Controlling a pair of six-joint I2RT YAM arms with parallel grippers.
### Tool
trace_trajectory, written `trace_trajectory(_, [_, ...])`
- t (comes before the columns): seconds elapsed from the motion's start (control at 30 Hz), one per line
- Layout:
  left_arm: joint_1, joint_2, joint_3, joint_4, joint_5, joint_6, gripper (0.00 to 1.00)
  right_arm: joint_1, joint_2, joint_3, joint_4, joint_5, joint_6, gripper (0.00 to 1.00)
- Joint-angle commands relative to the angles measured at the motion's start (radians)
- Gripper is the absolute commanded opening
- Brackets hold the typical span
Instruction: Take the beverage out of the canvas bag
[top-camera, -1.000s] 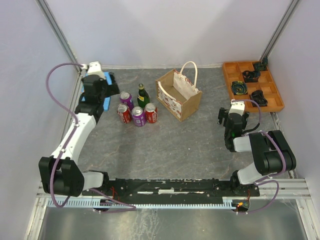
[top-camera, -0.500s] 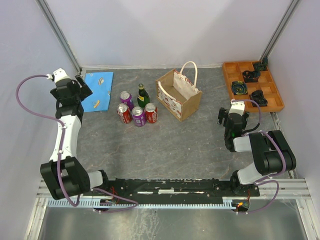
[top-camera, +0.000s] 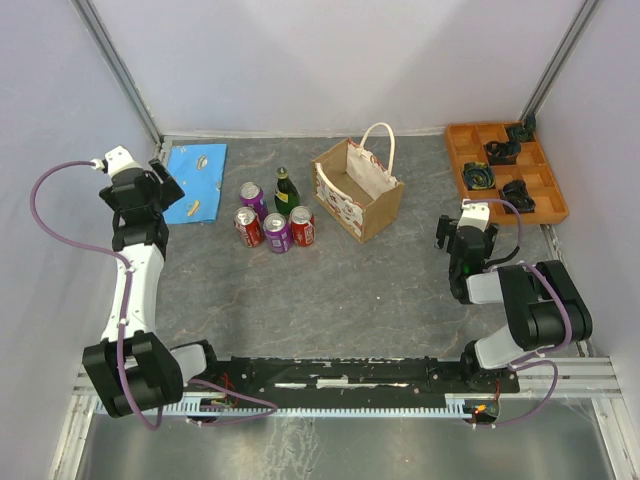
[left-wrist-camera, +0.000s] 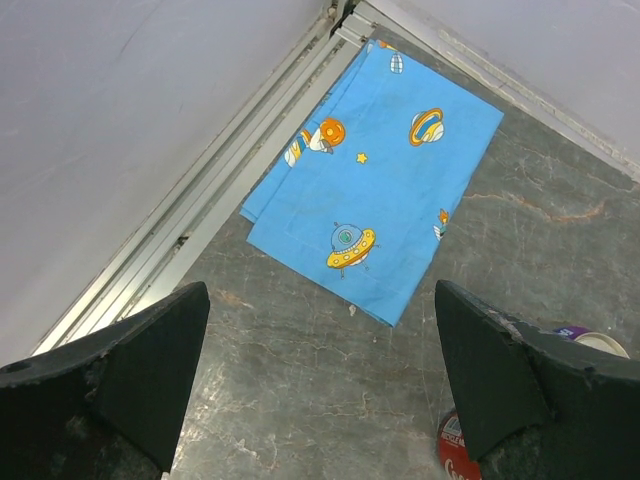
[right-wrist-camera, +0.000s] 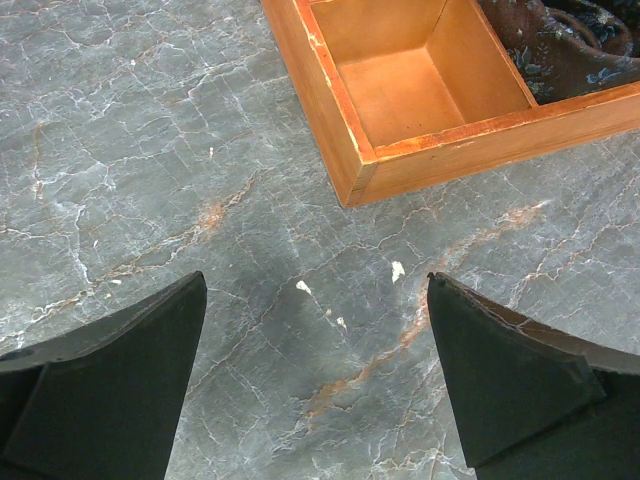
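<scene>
The canvas bag (top-camera: 358, 190) stands upright and open at the back middle of the table, with one white handle up. No drink shows inside it from the top view. Beside it on the left stand a green bottle (top-camera: 287, 190) and several cans (top-camera: 277, 232). A red can (left-wrist-camera: 455, 445) and a purple can (left-wrist-camera: 590, 340) show at the lower right of the left wrist view. My left gripper (top-camera: 163, 182) (left-wrist-camera: 320, 330) is open and empty near the left wall, above bare table. My right gripper (top-camera: 462, 232) (right-wrist-camera: 316, 300) is open and empty, right of the bag.
A blue cloth with space prints (top-camera: 196, 182) (left-wrist-camera: 375, 190) lies flat at the back left, against the wall rail. An orange compartment tray (top-camera: 505, 170) (right-wrist-camera: 340, 130) holding dark items stands at the back right, its near corner just ahead of my right gripper.
My left arm has swung left from over the blue cloth, which now shows in full. My right arm, the bag and the drinks have not moved.
</scene>
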Motion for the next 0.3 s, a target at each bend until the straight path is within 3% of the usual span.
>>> trace_trajectory(0.0, [0.0, -0.018, -0.006, 0.034, -0.025, -0.03, 0.99, -0.001, -0.007, 0.027, 0.048, 0.002, -0.001, 0.99])
trace_trajectory(0.27, [0.0, -0.022, -0.023, 0.052, -0.011, -0.026, 0.99, -0.001, -0.007, 0.026, 0.049, 0.002, 0.0, 0.99])
